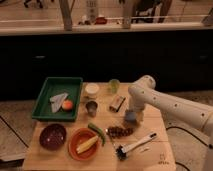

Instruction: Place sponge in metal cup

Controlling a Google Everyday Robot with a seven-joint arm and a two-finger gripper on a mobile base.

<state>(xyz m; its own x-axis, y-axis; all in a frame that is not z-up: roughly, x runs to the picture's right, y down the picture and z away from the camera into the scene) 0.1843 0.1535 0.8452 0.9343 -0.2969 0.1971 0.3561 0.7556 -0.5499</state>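
The pale-blue tip of my gripper is above the wooden table right of centre. My gripper (133,112) points down, at the end of the white arm (165,102) that comes in from the right. The metal cup (91,108) stands upright on the table to the left of my gripper, about a hand's width away, just right of the green tray.
A green tray (48,90) holds a cloth and an orange ball. A white round container (92,90), a pale green cup (114,85) and a brown-and-tan block (117,103) stand behind. In front are a purple bowl (53,136), an orange plate (75,147), a brown cluster (120,131) and a brush (134,145).
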